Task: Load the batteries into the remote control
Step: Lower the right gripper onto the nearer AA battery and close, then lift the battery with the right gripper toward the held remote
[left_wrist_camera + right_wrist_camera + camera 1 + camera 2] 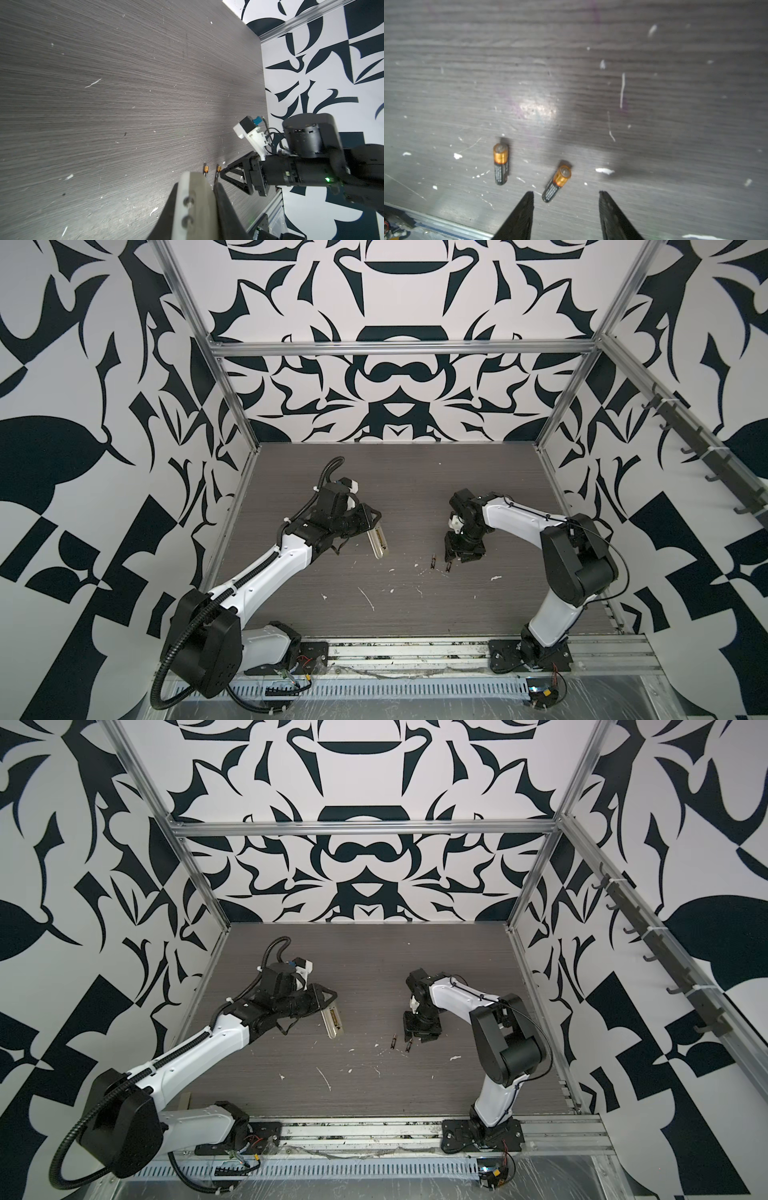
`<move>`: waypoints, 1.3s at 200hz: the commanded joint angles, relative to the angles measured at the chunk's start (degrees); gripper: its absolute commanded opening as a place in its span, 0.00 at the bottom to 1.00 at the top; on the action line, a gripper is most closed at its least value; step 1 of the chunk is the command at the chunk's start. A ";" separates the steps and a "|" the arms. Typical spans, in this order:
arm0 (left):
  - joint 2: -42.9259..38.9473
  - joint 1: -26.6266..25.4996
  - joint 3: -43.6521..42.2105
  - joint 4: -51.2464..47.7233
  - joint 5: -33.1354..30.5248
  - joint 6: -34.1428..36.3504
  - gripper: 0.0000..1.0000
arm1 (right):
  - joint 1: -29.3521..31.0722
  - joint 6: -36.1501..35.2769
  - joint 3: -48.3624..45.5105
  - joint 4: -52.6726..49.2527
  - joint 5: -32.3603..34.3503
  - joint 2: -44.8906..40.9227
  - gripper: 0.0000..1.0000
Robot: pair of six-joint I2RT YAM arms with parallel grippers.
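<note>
Batteries black with copper ends; right tool apart, left tool clamped on remote.

We record both top views as bright and evenly lit from above, with soft shadows on the table and straight lines bowed toward the edges. The right wrist view is blurred, with one glare patch and short shadows beside the batteries. The remote control is out of focus in the left wrist view.

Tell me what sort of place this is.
Probably a robot test cell: an aluminium frame carries black-and-white patterned walls, and the left arm and right arm are bolted to a rail along a grey woodgrain table.
</note>
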 commanded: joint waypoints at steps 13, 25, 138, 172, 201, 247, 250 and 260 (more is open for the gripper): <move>2.33 -1.28 -0.68 2.04 -0.03 -1.06 0.00 | 0.32 -0.88 1.02 0.69 0.85 0.60 0.47; 2.64 -1.59 -0.46 2.08 -0.20 -1.22 0.00 | 0.45 -0.92 0.85 0.97 0.85 1.03 0.45; 4.04 -2.74 -0.04 3.04 -0.82 -2.14 0.00 | 3.98 -2.33 0.74 0.76 5.63 3.53 0.26; 3.76 -2.74 -0.07 4.10 0.03 -1.91 0.00 | 4.08 -2.90 0.85 1.25 6.82 4.64 0.23; 3.19 -3.07 -0.91 7.19 1.66 -1.88 0.00 | 4.05 -3.38 0.67 1.67 7.45 5.17 0.20; 2.48 -3.53 -2.44 11.93 4.31 -1.35 0.00 | 4.08 -4.01 0.17 2.18 7.82 4.61 0.12; 2.42 -3.53 -2.53 12.19 4.43 -1.31 0.00 | 4.06 -4.07 0.10 2.29 7.91 4.33 0.12; 2.16 -3.51 -2.80 12.98 5.08 -1.26 0.00 | 4.06 -4.47 -0.28 2.54 8.03 3.42 0.09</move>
